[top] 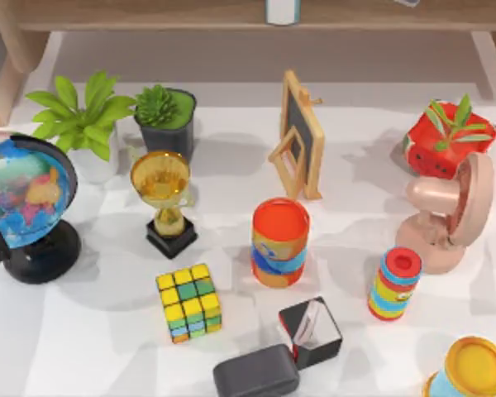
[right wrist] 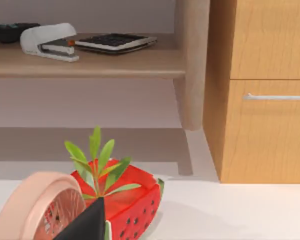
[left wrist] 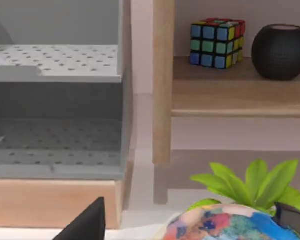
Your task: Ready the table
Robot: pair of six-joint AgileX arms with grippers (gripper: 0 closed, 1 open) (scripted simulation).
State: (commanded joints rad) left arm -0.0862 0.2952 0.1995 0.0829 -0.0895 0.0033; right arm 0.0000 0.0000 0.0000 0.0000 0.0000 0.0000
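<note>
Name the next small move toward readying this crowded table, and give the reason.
Probably bring the left arm in over the Rubik's cube near the front of the table. It stands apart from its neighbours, open from above, and a matching cube already sits on the wooden shelf.

left hand [left wrist: 87,225]: dark fingertip visible | right hand [right wrist: 90,225]: dark fingertip visible

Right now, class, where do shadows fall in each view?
Top view: soft grey shadows spread on the table beside the trophy and globe. Left wrist view: dimness under the wooden shelf. Right wrist view: a faint shadow beside the watermelon pot.
</note>
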